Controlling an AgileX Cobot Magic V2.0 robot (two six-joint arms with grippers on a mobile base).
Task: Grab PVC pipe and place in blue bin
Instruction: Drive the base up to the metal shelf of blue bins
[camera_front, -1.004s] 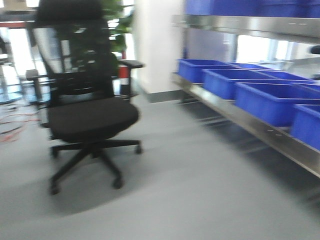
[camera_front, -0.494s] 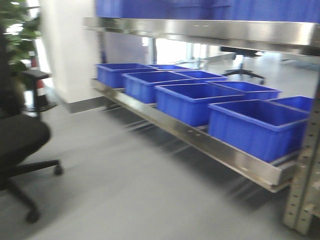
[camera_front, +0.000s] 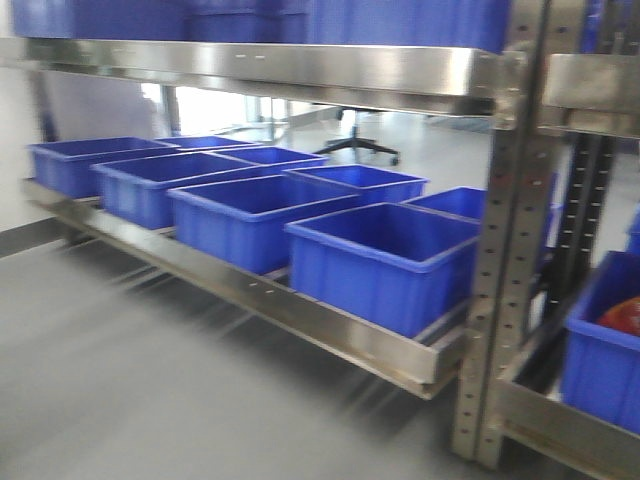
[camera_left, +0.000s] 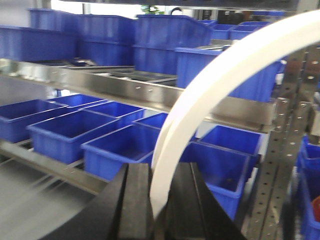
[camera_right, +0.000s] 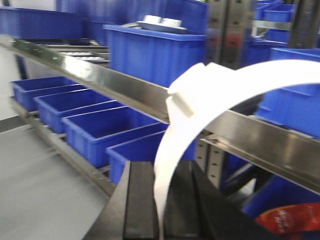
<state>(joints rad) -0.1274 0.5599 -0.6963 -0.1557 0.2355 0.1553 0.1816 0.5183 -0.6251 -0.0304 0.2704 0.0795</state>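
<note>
Facing me stands a steel rack (camera_front: 497, 260), its perforated upright near the right of the front view and its shelves running back to the left above the grey floor (camera_front: 120, 380). On the lower shelf (camera_front: 300, 312) sit open blue bins (camera_front: 385, 262), packed close side by side in two rows. More bins of the same blue stand on the shelf above. Right of the upright, another bin (camera_front: 600, 370) holds something red (camera_front: 622, 318). Behind the rack, well apart from it, is an office chair (camera_front: 365, 145).

My left pincer (camera_left: 159, 175) is closed on a white PVC pipe (camera_left: 210, 85). It comes out from between the black fingers (camera_left: 135, 200) and bends in an arc up and to the right, held in the air in front of the rack and inside none of the bins. My right pincer (camera_right: 161, 175) is likewise clamped on the right-hand pipe (camera_right: 170, 150), also white and curving to the right, with a thicker white fitting (camera_right: 192, 92) partway along it. Neither wrist view shows a far end, so I cannot tell whether I hold two pieces or one.
</note>
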